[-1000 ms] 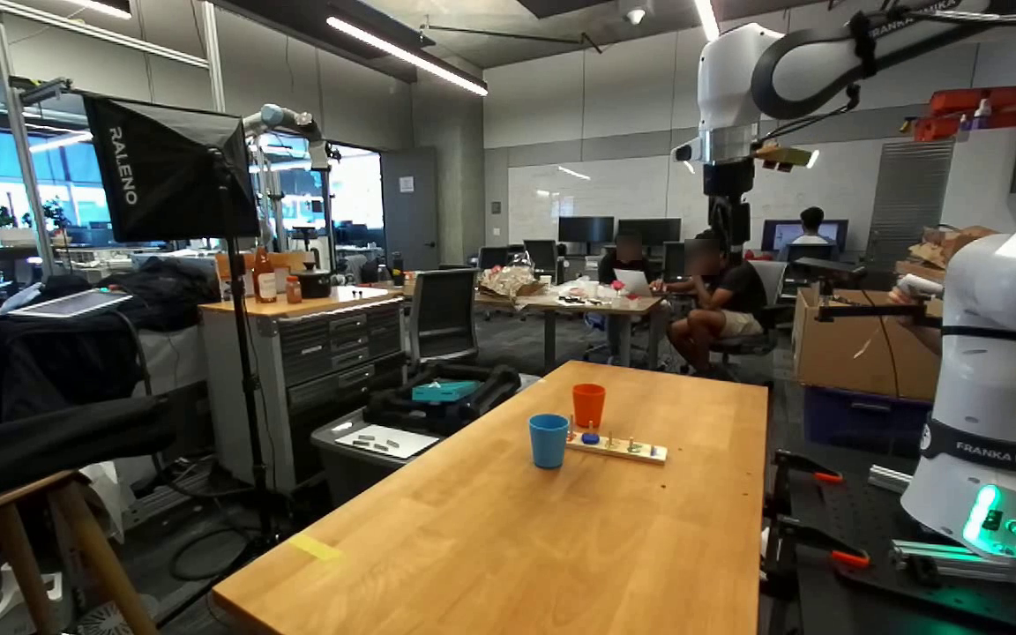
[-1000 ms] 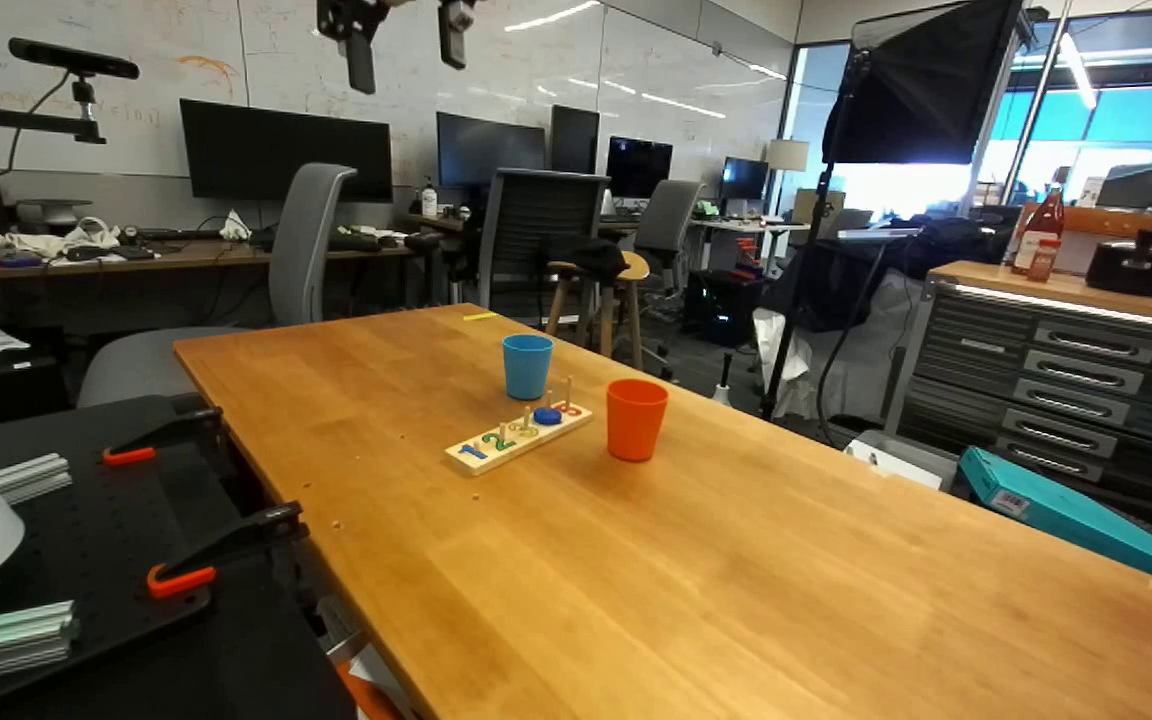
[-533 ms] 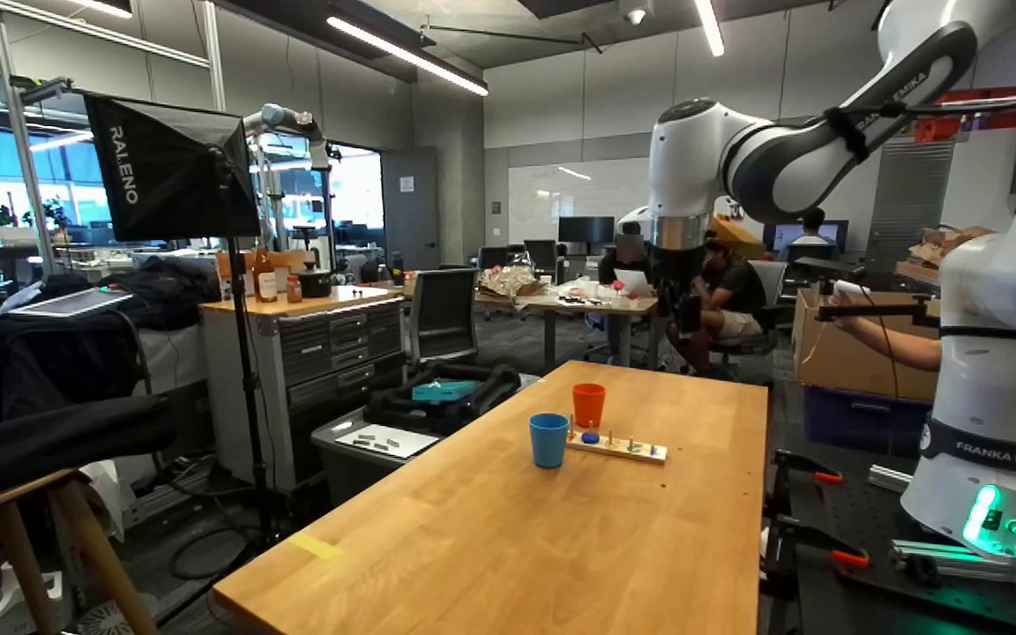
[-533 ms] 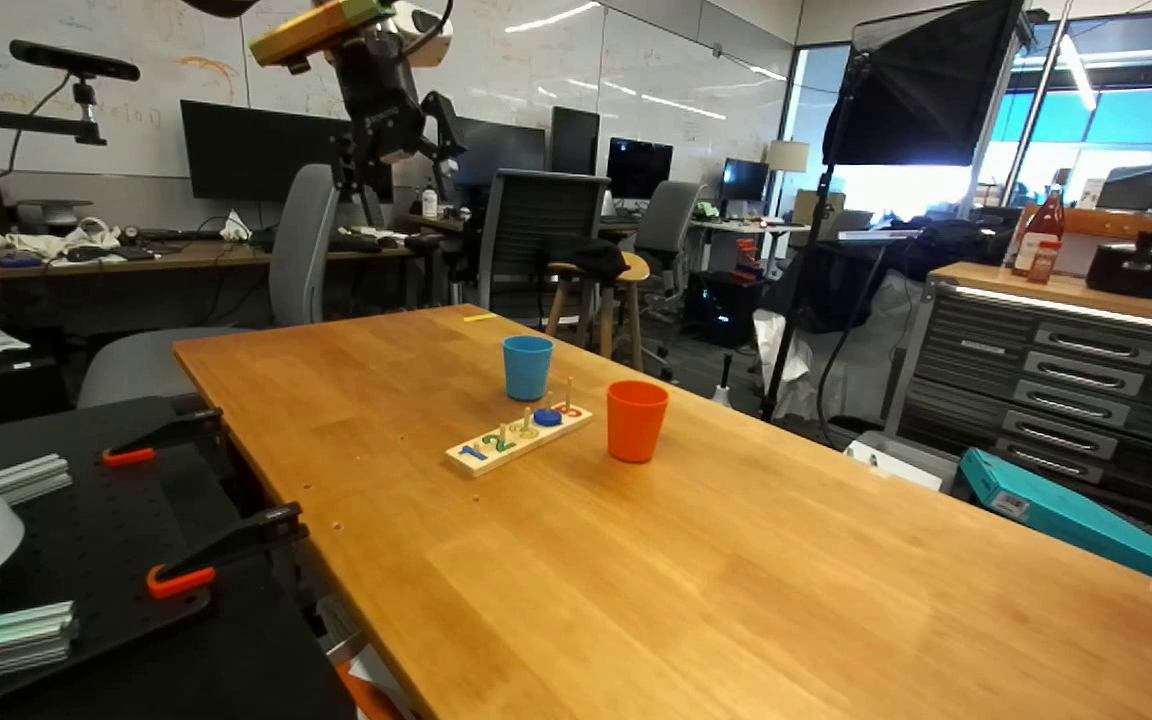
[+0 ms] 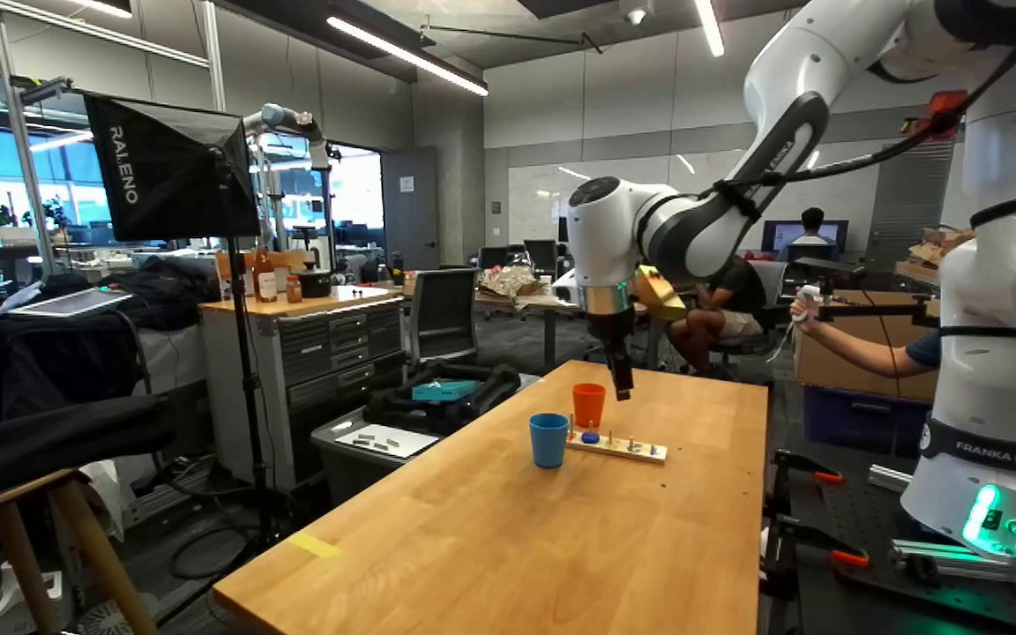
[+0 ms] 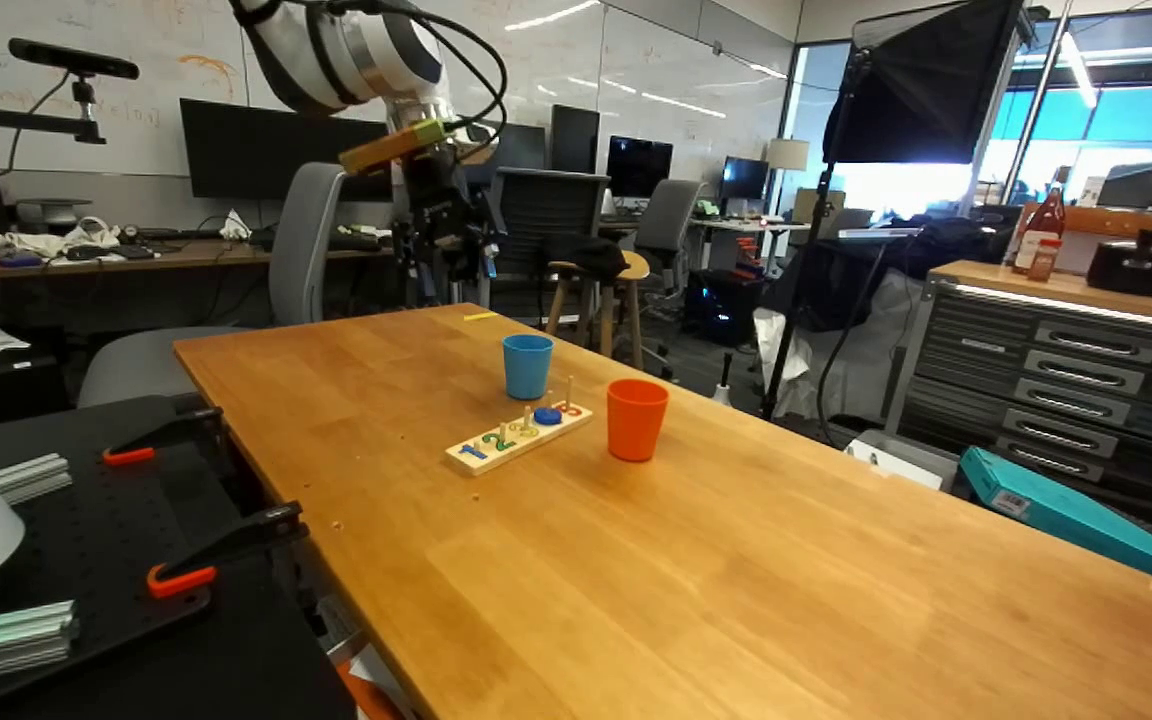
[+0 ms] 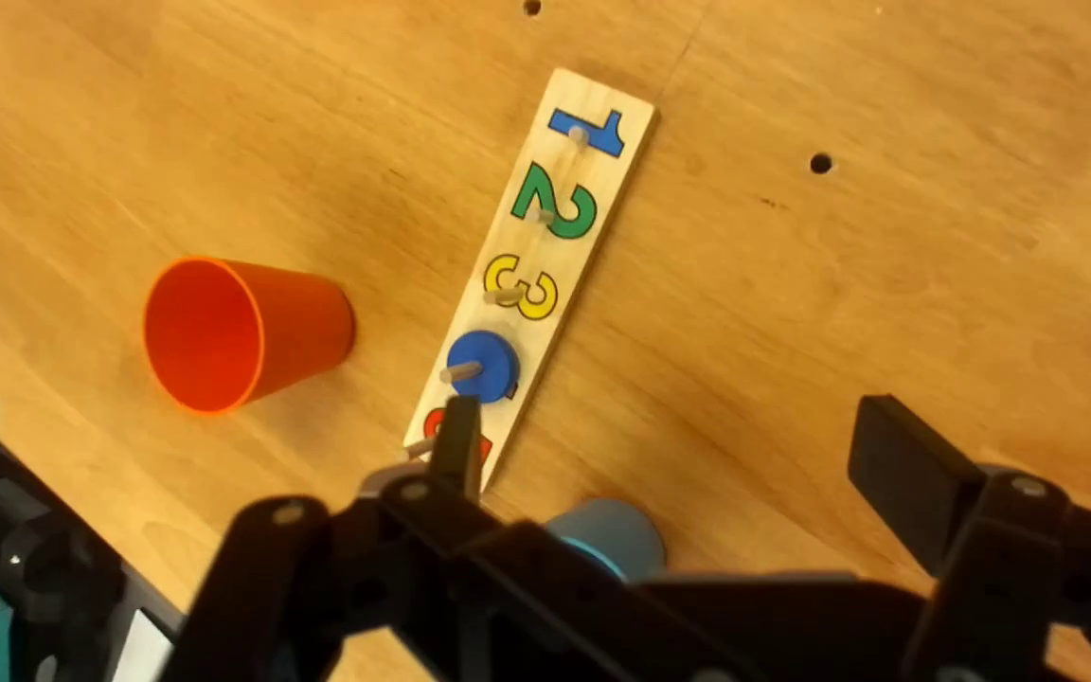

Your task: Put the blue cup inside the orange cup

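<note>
The blue cup (image 5: 549, 443) stands upright on the wooden table in both exterior views (image 6: 526, 368). The orange cup (image 5: 588, 407) stands upright a short way from it and also shows in both exterior views (image 6: 636, 422). My gripper (image 5: 623, 390) hangs above the table, pointing down, higher than the cups; an exterior view shows it at the upper middle (image 6: 448, 275). In the wrist view the jaws (image 7: 673, 426) are wide apart with nothing between them. The orange cup (image 7: 304, 332) is left of the jaws there. The blue cup (image 7: 617, 532) is low down, partly hidden behind the gripper's linkage.
A flat wooden number strip (image 7: 593, 180) with pegs and one blue disc (image 7: 484, 367) lies between and beside the cups; the left finger overlaps its end in the wrist view. Clamps (image 6: 226, 548) sit at the robot's table edge. A person's arm (image 5: 861, 348) shows behind the robot.
The arm has come down from high up and moved out over the table toward the cups. The cups and the number strip have not moved.
</note>
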`<state>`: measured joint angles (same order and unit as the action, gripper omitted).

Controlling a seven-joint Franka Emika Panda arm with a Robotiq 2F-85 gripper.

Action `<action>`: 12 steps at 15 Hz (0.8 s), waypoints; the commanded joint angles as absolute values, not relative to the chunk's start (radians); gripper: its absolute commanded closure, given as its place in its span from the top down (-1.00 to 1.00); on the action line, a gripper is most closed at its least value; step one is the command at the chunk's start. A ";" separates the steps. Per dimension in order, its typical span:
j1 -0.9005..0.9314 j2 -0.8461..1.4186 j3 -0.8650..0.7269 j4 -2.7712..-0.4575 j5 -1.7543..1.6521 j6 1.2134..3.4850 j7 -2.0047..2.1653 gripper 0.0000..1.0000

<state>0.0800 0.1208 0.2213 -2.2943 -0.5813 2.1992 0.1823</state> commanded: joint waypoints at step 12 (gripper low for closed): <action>0.202 0.612 0.122 -1.751 -0.358 2.126 0.099 1.00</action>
